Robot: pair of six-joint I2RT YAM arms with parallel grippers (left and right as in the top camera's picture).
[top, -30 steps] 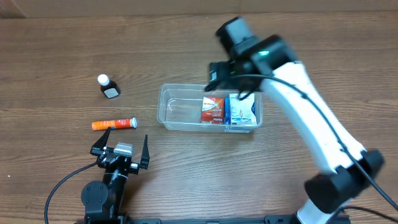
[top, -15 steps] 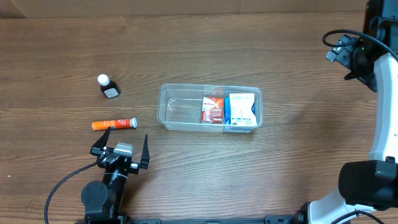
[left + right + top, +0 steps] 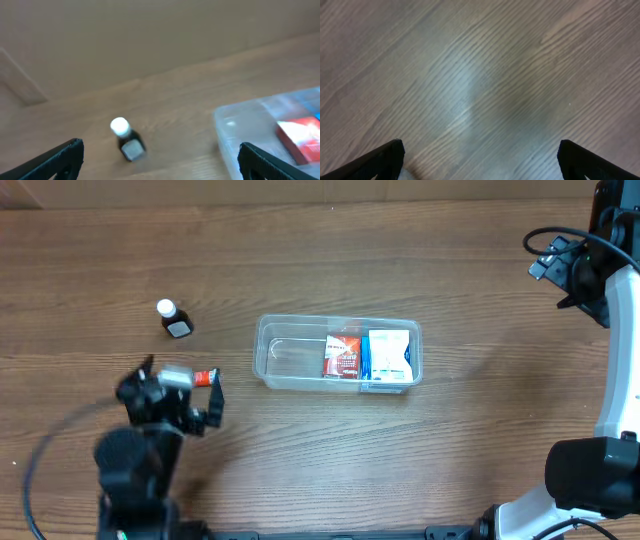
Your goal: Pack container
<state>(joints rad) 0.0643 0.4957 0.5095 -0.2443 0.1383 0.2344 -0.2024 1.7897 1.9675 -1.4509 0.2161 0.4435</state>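
The clear plastic container (image 3: 280, 355) sits mid-table and holds a red box (image 3: 343, 356) and a white-and-blue box (image 3: 389, 357). It also shows in the left wrist view (image 3: 240, 130) with the red box (image 3: 300, 140). A small dark bottle with a white cap (image 3: 173, 319) stands left of the container; it shows in the left wrist view (image 3: 126, 140) too. An orange tube (image 3: 205, 377) is mostly hidden under my left gripper (image 3: 178, 390), which is open and empty above it. My right gripper (image 3: 560, 265) is open and empty at the far right edge, over bare wood (image 3: 480, 100).
The table is brown wood. A beige wall (image 3: 150, 35) rises behind the table in the left wrist view. A black cable (image 3: 50, 450) trails from the left arm at the front left.
My left arm has risen and moved forward-left over the orange tube. My right arm swung from the container to the far right edge a second ago and has stayed there since.
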